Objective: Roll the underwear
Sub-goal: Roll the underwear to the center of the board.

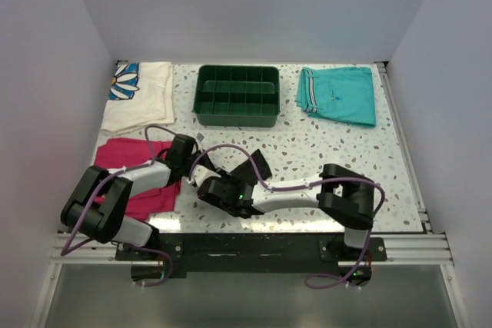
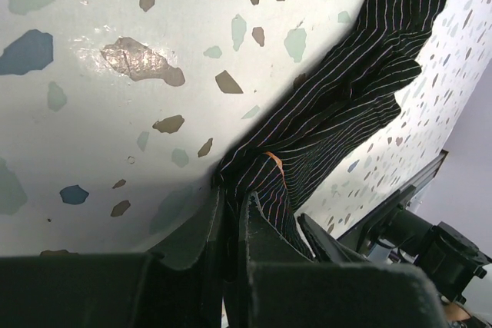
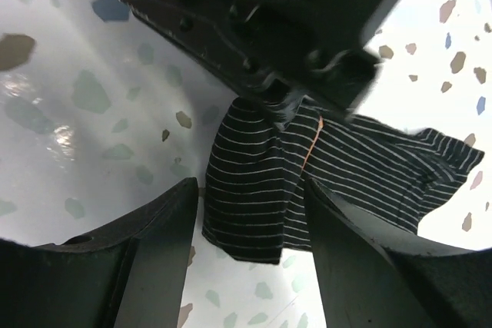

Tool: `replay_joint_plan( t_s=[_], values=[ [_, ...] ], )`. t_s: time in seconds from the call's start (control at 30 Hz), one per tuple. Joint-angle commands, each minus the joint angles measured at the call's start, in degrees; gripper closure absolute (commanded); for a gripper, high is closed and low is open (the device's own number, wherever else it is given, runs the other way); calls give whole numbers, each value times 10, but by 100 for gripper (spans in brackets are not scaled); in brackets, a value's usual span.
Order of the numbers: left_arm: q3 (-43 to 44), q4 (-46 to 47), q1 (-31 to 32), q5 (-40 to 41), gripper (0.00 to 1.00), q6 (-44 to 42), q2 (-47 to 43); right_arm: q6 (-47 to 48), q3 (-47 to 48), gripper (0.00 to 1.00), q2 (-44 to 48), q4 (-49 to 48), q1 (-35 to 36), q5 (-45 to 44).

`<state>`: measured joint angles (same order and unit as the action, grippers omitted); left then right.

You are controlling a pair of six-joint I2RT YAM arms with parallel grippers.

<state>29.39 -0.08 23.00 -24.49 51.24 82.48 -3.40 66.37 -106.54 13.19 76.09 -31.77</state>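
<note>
From above, the underwear (image 1: 258,165) lies by the near edge of the table (image 1: 338,144), left of centre. At your left wrist, the left gripper (image 2: 231,201) pinches its bunched end; keep that low. At your right wrist, the right gripper (image 3: 250,228) straddles the cloth, apparently spread wide: clamp before rolling.

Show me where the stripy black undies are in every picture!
Top external: the underwear is low in the middle, between the two arms.
Left wrist: the underwear runs from the bottom middle, where the left gripper pinches it, up to the top right.
Right wrist: the underwear lies in the middle and reaches right.
Shared landmark: the speckled table lies under it in all three.
</note>
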Motion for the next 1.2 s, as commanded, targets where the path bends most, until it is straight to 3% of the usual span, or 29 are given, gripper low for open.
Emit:
replay_joint_plan(
  t_s=[0.0,0.2,0.5,0.67,0.7,0.83,0.9,1.03,1.1,1.17],
  values=[
    [3,-23,3,8,96,-18,13,8,-4,39,-7,-17,7,-23],
    [4,-22,2,3,96,-18,17,-4,-15,40,-29,-13,27,-78],
    [6,-26,2,2,96,-22,12,-81,-23,49,-82,27,32,-138],
    [4,-28,1,1,95,-23,10,-128,-34,64,-82,47,31,-144],
    [4,-27,1,2,95,-24,11,-129,-37,73,-77,47,32,-139],
    [7,-28,1,2,95,-24,9,-133,-46,90,-70,40,32,-114],
    [5,-24,0,1,92,-23,5,-133,-41,100,-65,45,31,-100],
    [6,-26,0,12,65,-24,-15,-127,-46,100,-36,33,27,-56],
    [8,-33,-2,22,60,-27,-32,-123,-56,100,-5,19,15,-15],
    [11,-40,-2,23,47,-30,-45,-117,-60,100,18,13,4,56]
  ],
)
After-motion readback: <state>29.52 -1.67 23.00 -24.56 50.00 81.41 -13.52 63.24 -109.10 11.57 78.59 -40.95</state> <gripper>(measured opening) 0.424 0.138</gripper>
